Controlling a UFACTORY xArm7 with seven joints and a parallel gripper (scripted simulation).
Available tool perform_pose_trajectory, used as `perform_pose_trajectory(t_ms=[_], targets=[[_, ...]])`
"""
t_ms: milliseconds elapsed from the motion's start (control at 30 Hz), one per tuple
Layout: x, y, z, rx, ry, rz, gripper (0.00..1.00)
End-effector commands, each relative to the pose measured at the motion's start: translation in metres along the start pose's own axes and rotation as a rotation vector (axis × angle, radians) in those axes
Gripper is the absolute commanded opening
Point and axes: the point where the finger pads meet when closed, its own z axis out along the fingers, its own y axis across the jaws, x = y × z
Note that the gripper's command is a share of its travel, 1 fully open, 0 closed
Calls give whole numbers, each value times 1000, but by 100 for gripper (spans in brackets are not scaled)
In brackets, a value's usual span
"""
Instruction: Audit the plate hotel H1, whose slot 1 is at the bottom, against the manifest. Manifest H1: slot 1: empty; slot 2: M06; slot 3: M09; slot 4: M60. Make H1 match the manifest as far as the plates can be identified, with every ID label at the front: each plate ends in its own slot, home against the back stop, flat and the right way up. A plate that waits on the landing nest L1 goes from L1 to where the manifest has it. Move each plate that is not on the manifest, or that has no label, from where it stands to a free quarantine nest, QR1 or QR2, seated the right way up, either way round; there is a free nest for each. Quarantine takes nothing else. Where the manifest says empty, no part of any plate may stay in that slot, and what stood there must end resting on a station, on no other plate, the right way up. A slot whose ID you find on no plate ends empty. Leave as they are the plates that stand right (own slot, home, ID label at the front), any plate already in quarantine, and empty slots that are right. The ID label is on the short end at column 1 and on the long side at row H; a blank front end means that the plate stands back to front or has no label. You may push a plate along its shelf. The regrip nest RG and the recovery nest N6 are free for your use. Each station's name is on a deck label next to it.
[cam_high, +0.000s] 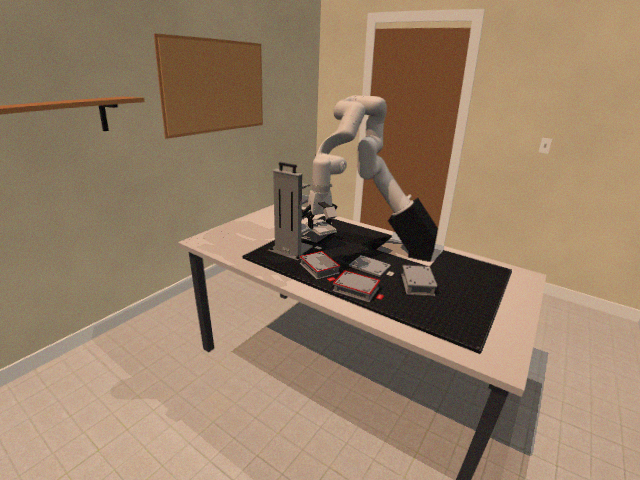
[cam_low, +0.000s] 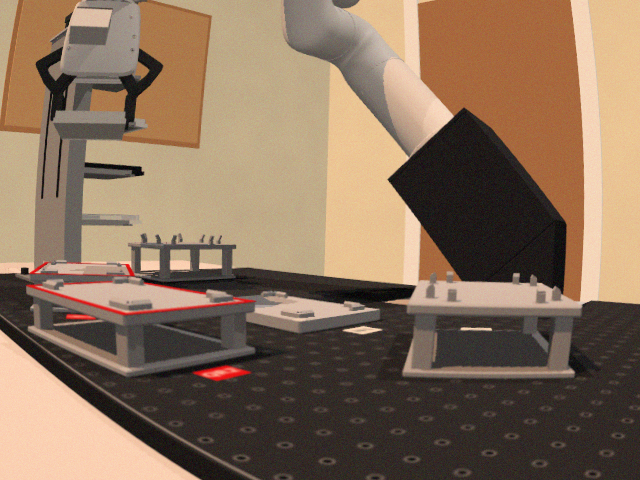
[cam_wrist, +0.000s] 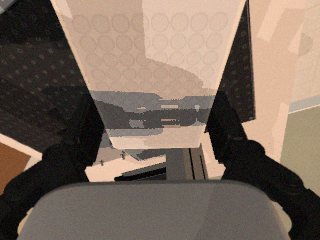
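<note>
My gripper (cam_low: 94, 111) is shut on a pale, translucent well plate (cam_low: 93, 125) and holds it flat by its long sides. It hangs high beside the grey plate hotel H1 (cam_low: 51, 170), level with the hotel's upper shelf. I cannot tell whether the plate rests on that shelf. In the wrist view the plate (cam_wrist: 155, 75) fills the space between my black fingers, and no label shows on it. Below it a dark shelf (cam_low: 111, 170) and a pale shelf (cam_low: 108, 219) stick out of the hotel. In the top view my gripper (cam_high: 317, 215) is right next to the hotel (cam_high: 286, 211).
Two red-edged quarantine nests (cam_low: 139, 304) (cam_low: 77, 268) stand in front of the hotel. A low flat nest (cam_low: 310, 312), a raised nest with pins (cam_low: 493, 304) and a far raised nest (cam_low: 180, 253) stand on the black mat. The arm's black base block (cam_low: 480, 217) rises behind them.
</note>
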Motion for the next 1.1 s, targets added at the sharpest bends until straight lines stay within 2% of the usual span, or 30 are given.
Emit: perform_pose_trajectory(t_ms=[0,1067], targets=[[0,1,4,-2,1,0,0],[0,1,51,-2,1,0,0]])
